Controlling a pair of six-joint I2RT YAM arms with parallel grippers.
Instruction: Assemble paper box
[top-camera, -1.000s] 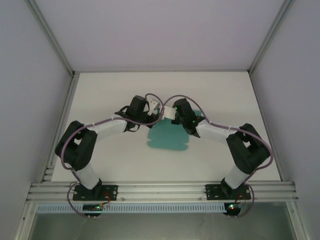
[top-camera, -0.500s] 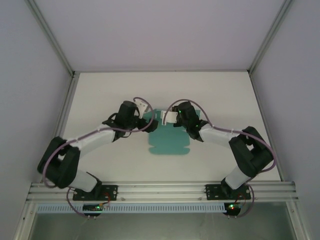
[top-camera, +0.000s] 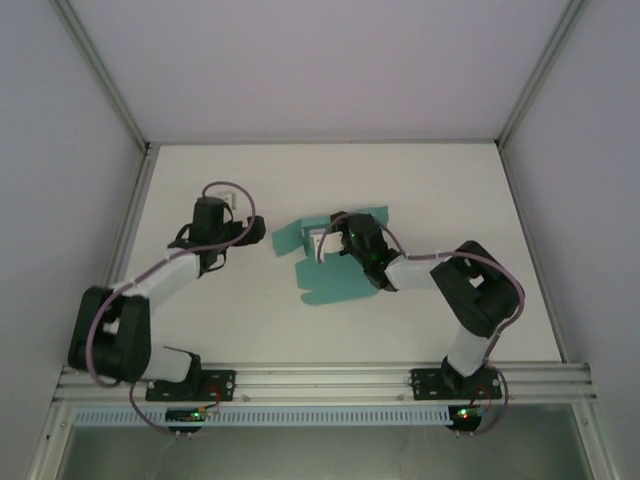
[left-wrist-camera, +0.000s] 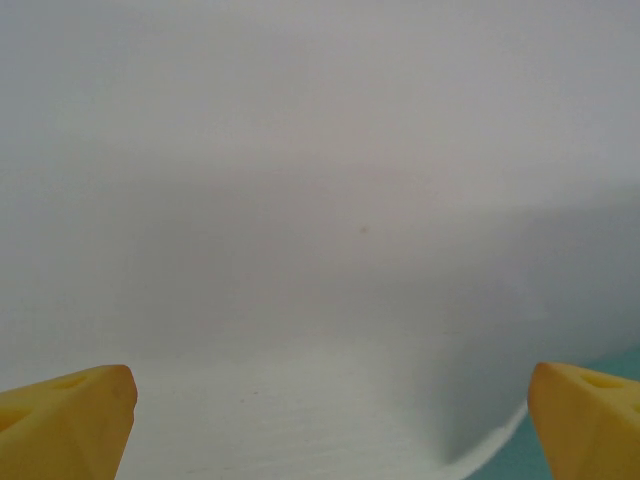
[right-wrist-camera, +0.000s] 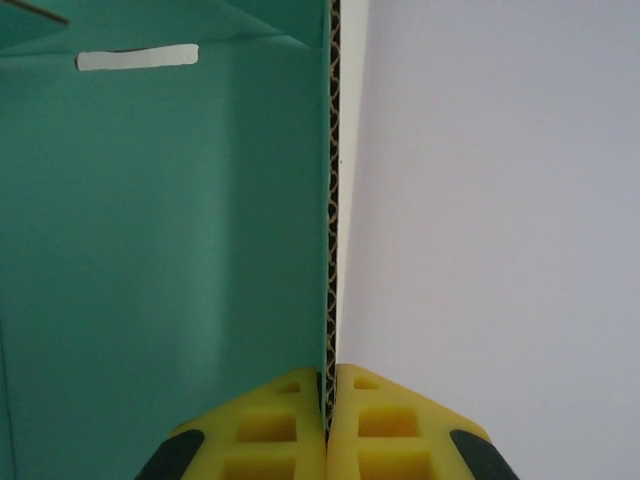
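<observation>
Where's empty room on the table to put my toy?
The table is bare along the back wall and between the paper box and the near rail. The middle is crowded: the right hand pinches it, the left hand is open nearby.

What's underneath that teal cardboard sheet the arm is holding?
The white table shows all around the paper box. The spot directly beneath is covered by the sheet itself, and the right pincer, shut on its edge, hides part of it from above.

White tabletop (top-camera: 420, 180), matte, evenly lit. Enclosed by pale grey wall panels (top-camera: 320, 60) in aluminium corner posts (top-camera: 100, 75). Fitted with slotted aluminium rail (top-camera: 330, 380) along near edge.
</observation>
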